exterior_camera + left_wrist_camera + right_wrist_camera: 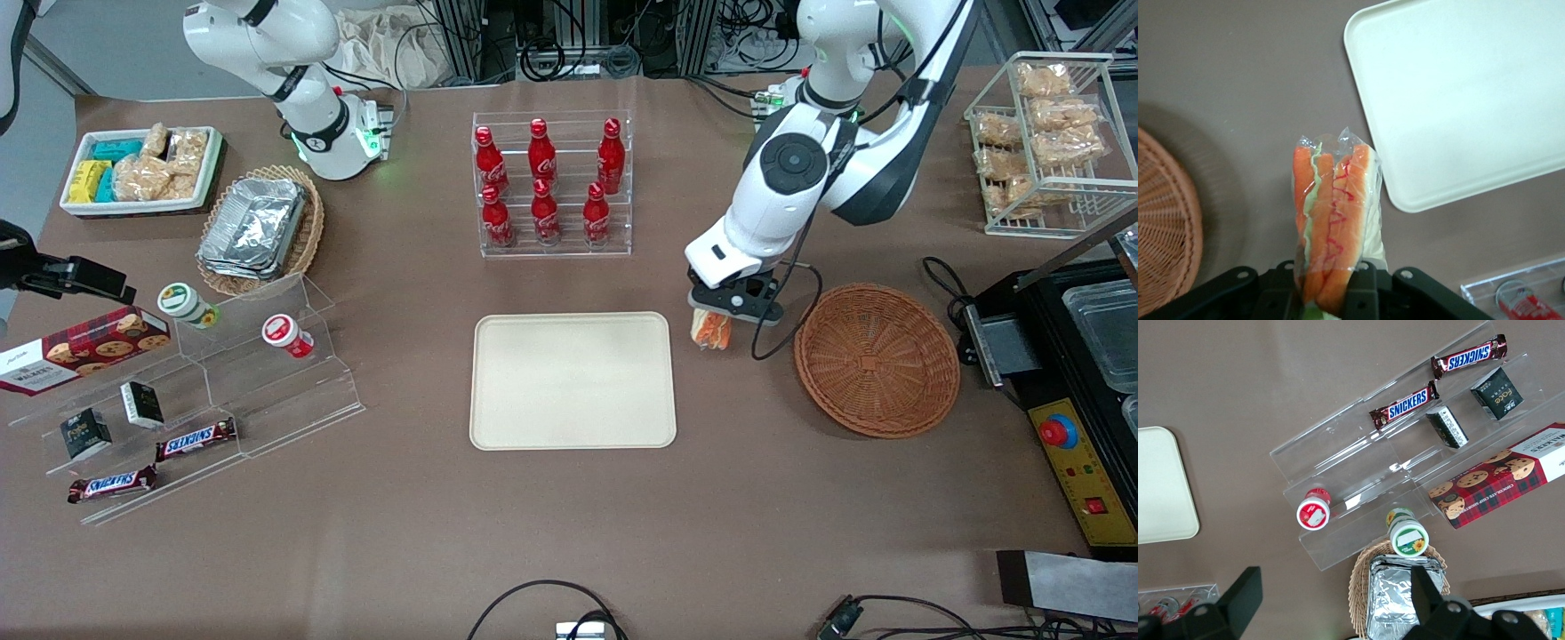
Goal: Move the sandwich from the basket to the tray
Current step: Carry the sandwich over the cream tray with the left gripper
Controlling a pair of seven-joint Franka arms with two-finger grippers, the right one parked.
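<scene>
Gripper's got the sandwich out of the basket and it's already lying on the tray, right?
Not quite. The gripper does hold the sandwich, clear of the basket, but it is not on the tray yet. The front view shows it hanging over bare table between basket and tray; the left wrist view agrees.

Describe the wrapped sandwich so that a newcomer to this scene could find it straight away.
Start at the flat rectangular cream plastic tray mid-table, then move toward the round reddish-brown wicker basket. Between them, above bare table, the left arm's black hand is shut on the small clear-wrapped sandwich. Only it shows orange and green filling.
</scene>
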